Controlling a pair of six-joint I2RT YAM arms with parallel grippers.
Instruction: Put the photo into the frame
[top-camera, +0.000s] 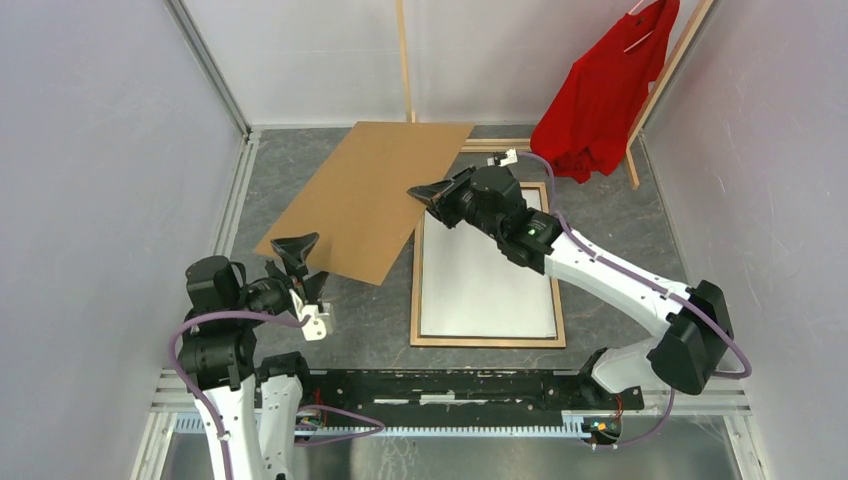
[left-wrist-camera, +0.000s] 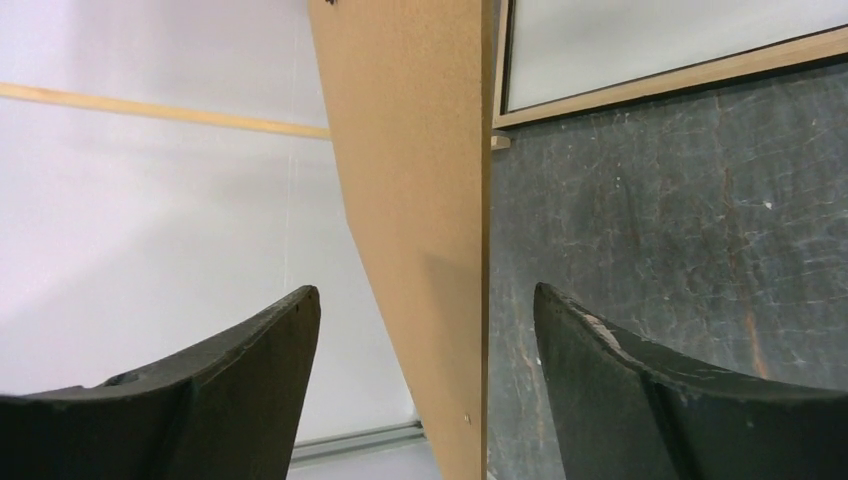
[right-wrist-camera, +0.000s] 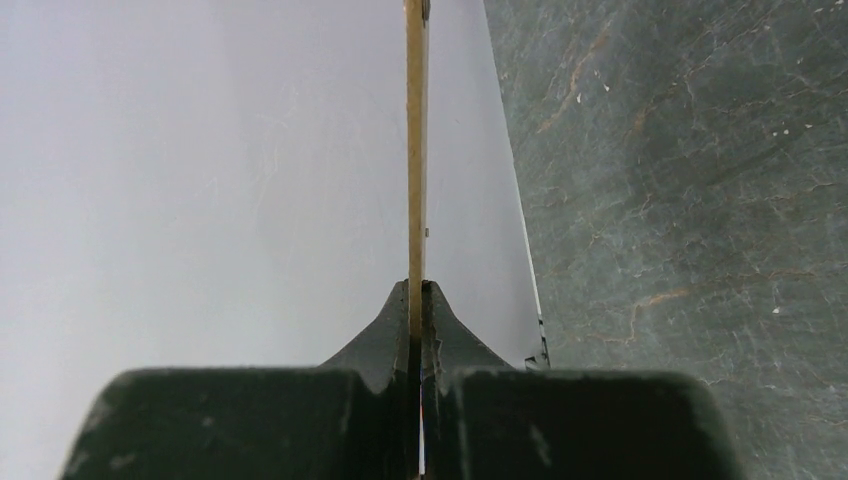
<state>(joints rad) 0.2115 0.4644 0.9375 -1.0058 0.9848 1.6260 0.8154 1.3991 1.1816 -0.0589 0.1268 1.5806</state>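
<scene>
Backing board (top-camera: 365, 195) held tilted above table (top-camera: 640, 230), pinched at right edge by closed right gripper (top-camera: 425, 192). Left gripper (top-camera: 295, 250) spread wide, near-left board corner between fingers, contact not discernible. Frame (top-camera: 488, 341) laid wood-side up, right of board; photo (top-camera: 487, 275) seated inside, white back up.

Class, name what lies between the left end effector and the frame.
The near corner of the brown backing board, then bare table up to the frame; the top view shows it.

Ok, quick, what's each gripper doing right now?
Left gripper: open, board edge between its fingers, not clamped.
Right gripper: shut on the board.
</scene>
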